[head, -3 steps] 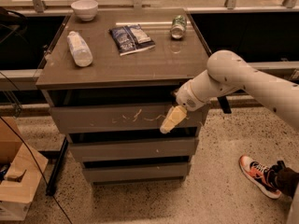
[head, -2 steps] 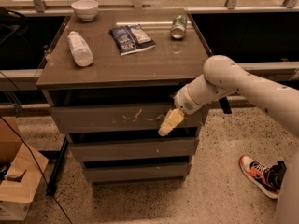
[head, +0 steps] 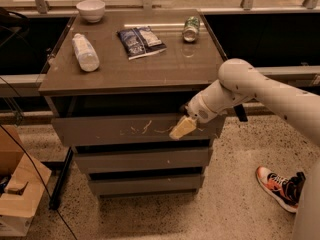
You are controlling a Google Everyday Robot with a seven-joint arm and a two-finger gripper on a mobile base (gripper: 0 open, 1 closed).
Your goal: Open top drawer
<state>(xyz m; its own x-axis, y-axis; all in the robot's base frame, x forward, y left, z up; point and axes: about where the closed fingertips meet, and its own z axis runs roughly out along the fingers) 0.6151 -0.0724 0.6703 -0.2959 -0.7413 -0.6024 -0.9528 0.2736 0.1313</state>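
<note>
The top drawer [head: 100, 130] is a wide grey-brown flat front with pale whitish scratches near its middle, just under the cabinet's top. A dark gap shows above it. My gripper [head: 182, 127] is at the right part of this drawer front, its pale yellowish tip lying against the front near the scratches. The white arm reaches in from the right.
Two plainer drawers [head: 142, 160] lie below. On the cabinet top [head: 165, 69] are a white bowl [head: 91, 9], a lying plastic bottle [head: 85, 52], a snack bag [head: 141, 41] and a green can [head: 191, 28]. A cardboard box [head: 17, 194] stands at the left, a person's shoe [head: 280, 189] at the right.
The gripper has stayed at the right part of the top drawer front. The drawer front has moved slightly outward.
</note>
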